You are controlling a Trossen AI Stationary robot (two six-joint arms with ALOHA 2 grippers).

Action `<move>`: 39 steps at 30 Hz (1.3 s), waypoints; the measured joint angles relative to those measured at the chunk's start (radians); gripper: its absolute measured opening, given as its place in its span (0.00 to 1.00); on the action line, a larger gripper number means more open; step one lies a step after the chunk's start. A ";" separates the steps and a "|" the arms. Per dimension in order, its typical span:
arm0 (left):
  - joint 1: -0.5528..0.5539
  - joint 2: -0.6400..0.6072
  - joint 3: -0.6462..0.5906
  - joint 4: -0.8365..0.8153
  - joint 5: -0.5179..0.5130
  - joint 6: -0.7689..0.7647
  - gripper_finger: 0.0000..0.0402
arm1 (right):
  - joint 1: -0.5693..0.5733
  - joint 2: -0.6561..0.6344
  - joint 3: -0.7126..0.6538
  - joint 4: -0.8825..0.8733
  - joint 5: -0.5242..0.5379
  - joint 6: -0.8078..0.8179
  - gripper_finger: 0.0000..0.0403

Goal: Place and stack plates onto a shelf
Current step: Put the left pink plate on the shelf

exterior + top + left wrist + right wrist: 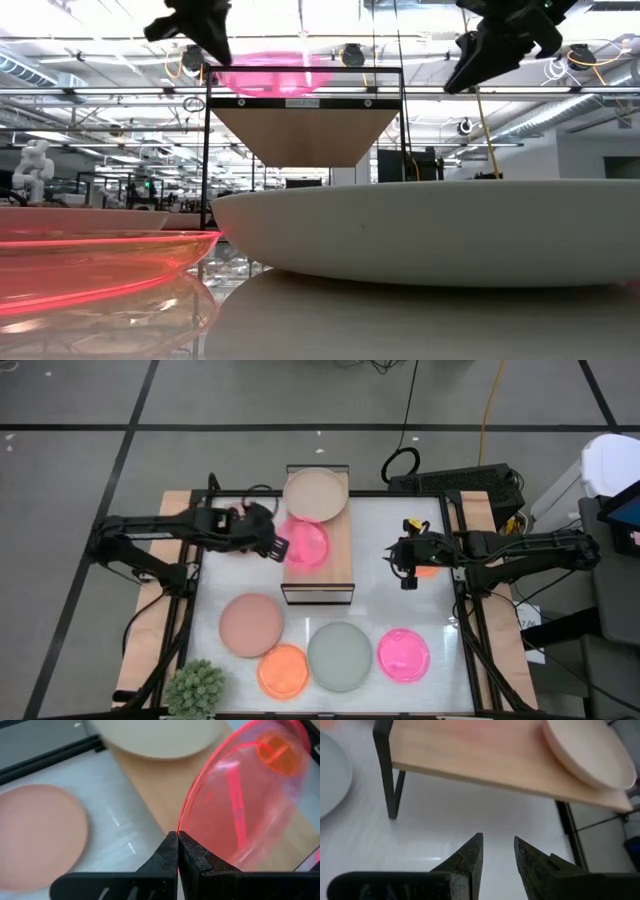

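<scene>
The light-wood shelf (pixel 335 565) stands mid-table on its black frame. A beige plate (pixel 316 494) lies flat on its far end. My left gripper (pixel 280 546) is shut on a translucent hot pink plate (pixel 306 543) over the shelf's middle. My right gripper (pixel 405 567) hovers open to the right of the shelf, touching nothing; the right wrist view shows its gap (pixel 497 851) above bare table. On the near table lie a dusty pink plate (pixel 251 625), an orange plate (pixel 283 670), a pale green plate (pixel 340 655) and another hot pink plate (pixel 403 655). My left gripper pinches the hot pink plate by its rim (pixel 181 826), on the edge toward the table's left. The fingers (pixel 165 855) come down at a slant from the left. The plate is tilted above the shelf board (pixel 160 790); whether its far edge touches the board I cannot tell.
An orange object (pixel 429 569) lies on the table, mostly hidden under my right arm. A spiky green plant ball (pixel 195 690) sits at the near left corner. Wooden side boards (pixel 150 610) flank the table. The shelf's near end (pixel 320 582) is bare.
</scene>
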 joint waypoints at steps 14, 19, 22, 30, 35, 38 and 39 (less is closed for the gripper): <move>-0.005 0.057 0.000 0.065 0.070 0.055 0.00 | 0.000 0.000 0.000 0.053 0.000 -0.051 0.23; -0.008 0.057 0.000 0.083 0.067 0.082 0.03 | 0.000 0.000 -0.023 0.051 -0.001 -0.036 0.23; -0.008 0.057 0.000 0.084 0.067 0.082 0.05 | 0.000 0.000 -0.051 0.050 0.000 -0.038 0.23; -0.008 0.076 0.000 0.088 0.065 0.141 0.07 | 0.000 0.000 -0.071 0.054 -0.001 -0.042 0.23; -0.008 0.111 -0.001 0.089 0.067 0.185 0.07 | 0.000 0.000 -0.071 0.055 -0.001 -0.036 0.23; -0.009 0.119 -0.001 0.096 0.033 0.239 0.07 | 0.000 0.000 -0.071 0.055 -0.001 -0.034 0.23; -0.012 0.118 -0.001 0.099 0.001 0.244 0.07 | 0.000 0.000 -0.071 0.054 -0.001 -0.033 0.23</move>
